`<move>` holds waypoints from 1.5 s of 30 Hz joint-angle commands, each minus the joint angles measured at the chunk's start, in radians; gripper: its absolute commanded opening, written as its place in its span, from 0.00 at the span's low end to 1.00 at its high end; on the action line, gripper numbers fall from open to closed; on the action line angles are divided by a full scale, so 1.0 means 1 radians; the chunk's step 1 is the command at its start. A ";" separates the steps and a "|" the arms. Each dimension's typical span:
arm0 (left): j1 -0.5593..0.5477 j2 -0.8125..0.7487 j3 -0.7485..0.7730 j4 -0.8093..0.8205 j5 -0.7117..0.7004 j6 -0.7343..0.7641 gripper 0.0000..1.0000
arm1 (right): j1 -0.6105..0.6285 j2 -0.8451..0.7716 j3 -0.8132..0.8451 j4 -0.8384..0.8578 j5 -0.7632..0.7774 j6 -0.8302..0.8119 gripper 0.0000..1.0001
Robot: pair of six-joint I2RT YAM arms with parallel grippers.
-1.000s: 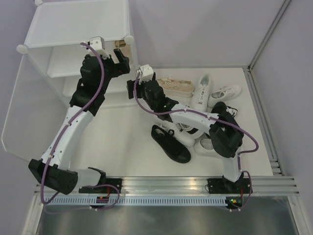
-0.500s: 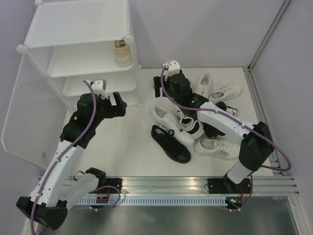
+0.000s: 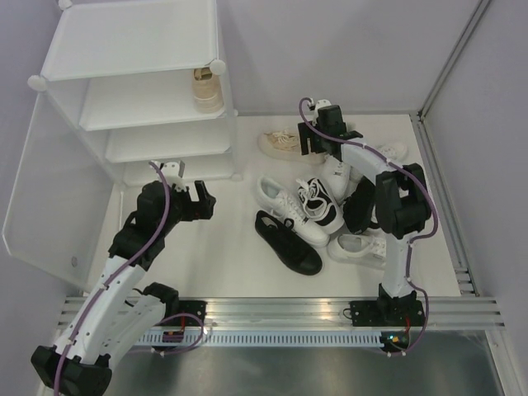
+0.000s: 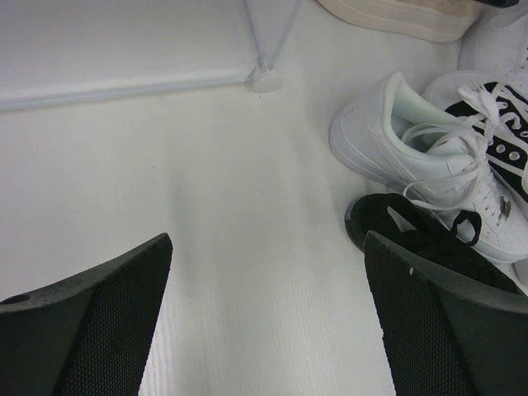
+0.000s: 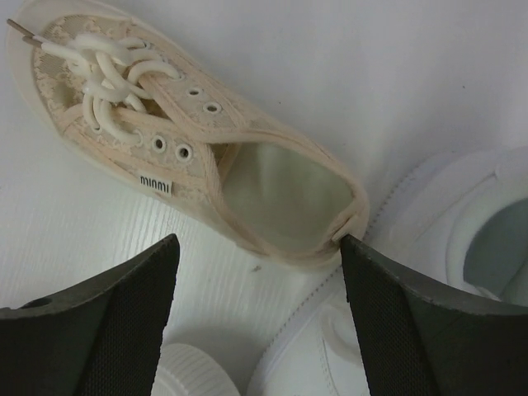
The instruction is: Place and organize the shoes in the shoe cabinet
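Observation:
The shoe cabinet (image 3: 140,74) stands at the back left with one beige shoe (image 3: 208,89) on a shelf. Its mate, a second beige shoe (image 3: 279,142) (image 5: 206,140), lies on the floor. My right gripper (image 3: 318,142) (image 5: 257,252) hovers open over that shoe's heel, with the right fingertip beside the heel tab. My left gripper (image 3: 198,202) (image 4: 266,313) hangs open and empty above bare floor, left of the pile. The pile holds a white shoe (image 3: 285,202) (image 4: 412,140), a black-and-white shoe (image 3: 320,205) (image 4: 495,124) and a black shoe (image 3: 287,242) (image 4: 412,227).
More white shoes (image 3: 338,169) (image 3: 388,153) (image 3: 359,247) and another black shoe (image 3: 363,202) crowd the right side. The cabinet's frosted door (image 3: 37,198) swings open at the left. Its corner foot (image 4: 266,78) stands ahead of my left gripper. A wall rail (image 3: 441,190) borders the right.
My left arm drew back from the cabinet shelf, leaving a beige shoe there, and came down toward the floor. My right arm swung to the back, over the other beige shoe.

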 commanded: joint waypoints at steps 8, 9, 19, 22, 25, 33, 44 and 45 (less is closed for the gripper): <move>-0.004 -0.006 -0.008 0.035 -0.106 0.054 1.00 | 0.002 0.163 0.230 -0.083 -0.194 -0.140 0.74; -0.004 -0.004 -0.008 0.036 -0.104 0.053 1.00 | 0.002 0.173 0.228 -0.087 -0.205 -0.143 0.73; -0.002 0.008 -0.008 0.033 -0.111 0.056 1.00 | 0.049 0.066 0.184 -0.103 -0.093 -0.175 0.74; -0.004 0.010 -0.006 0.035 -0.111 0.059 1.00 | 0.057 0.039 0.187 -0.086 -0.053 -0.186 0.74; -0.004 0.010 -0.008 0.035 -0.112 0.057 1.00 | 0.058 0.054 0.201 -0.058 -0.011 -0.201 0.74; -0.004 0.008 -0.012 0.035 -0.117 0.059 1.00 | 0.057 0.203 0.309 -0.139 -0.090 -0.223 0.73; -0.004 0.021 -0.011 0.035 -0.114 0.060 1.00 | 0.063 0.287 0.311 -0.190 -0.241 -0.255 0.43; -0.004 0.021 -0.011 0.035 -0.114 0.060 1.00 | 0.071 0.284 0.311 -0.187 -0.242 -0.256 0.38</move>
